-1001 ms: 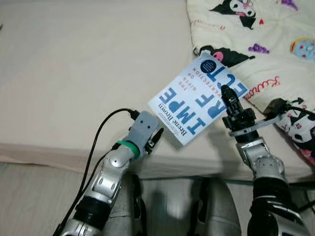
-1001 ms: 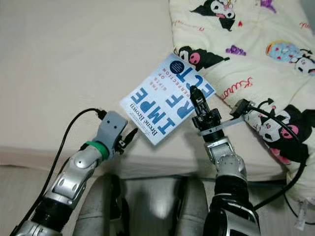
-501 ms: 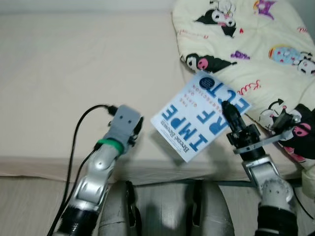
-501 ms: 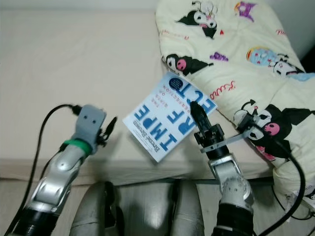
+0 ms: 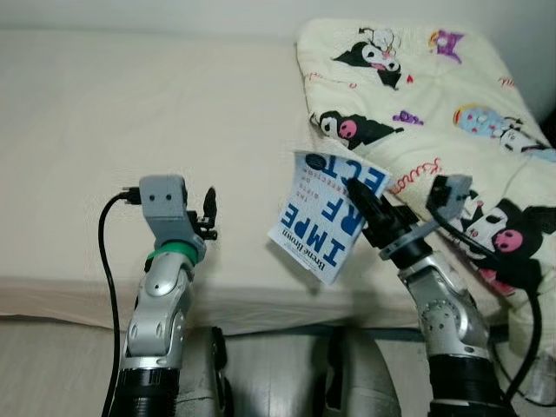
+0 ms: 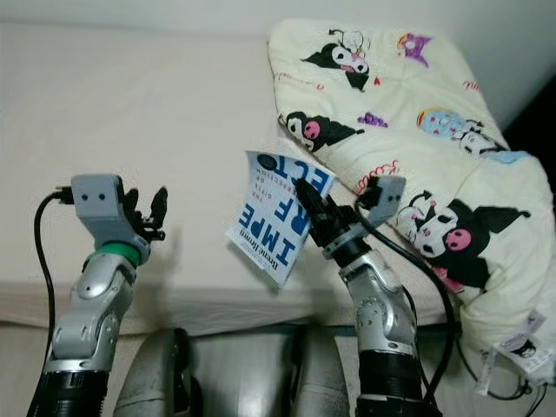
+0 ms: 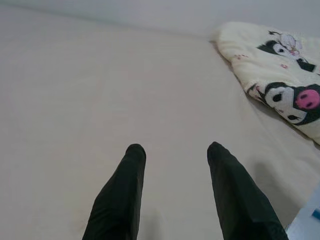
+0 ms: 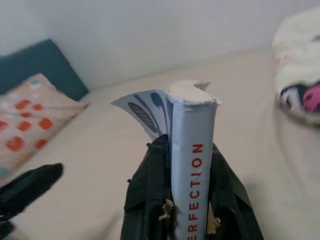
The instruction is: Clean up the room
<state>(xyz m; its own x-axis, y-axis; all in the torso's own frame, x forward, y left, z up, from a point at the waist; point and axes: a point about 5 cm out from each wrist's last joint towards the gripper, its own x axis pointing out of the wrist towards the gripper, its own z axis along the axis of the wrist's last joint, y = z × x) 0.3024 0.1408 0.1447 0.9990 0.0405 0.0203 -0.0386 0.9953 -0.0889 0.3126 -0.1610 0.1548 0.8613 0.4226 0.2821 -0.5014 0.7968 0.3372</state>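
The left gripper [image 5: 208, 211] hovers above the beige bed [image 5: 104, 130], its fingers [image 7: 122, 192] parted and empty; to its right the book [image 5: 326, 213], a thin paperback, hangs tilted in the air over the bed's front edge, clamped by the right gripper [image 5: 363, 201] just beside the spine; light and floppy, it would likely sag if pinched by the pages, so the spine is the better hold; its cover reads "IMPE", "RF", "ECT"; the spine "ERFECTION"; furthest right lies a cartoon-print blanket [image 5: 417, 95].

Bedroom in home: beige bed [image 5: 130, 113], cartoon-print comforter [image 5: 434, 95], spotted pillow [image 8: 25, 112].
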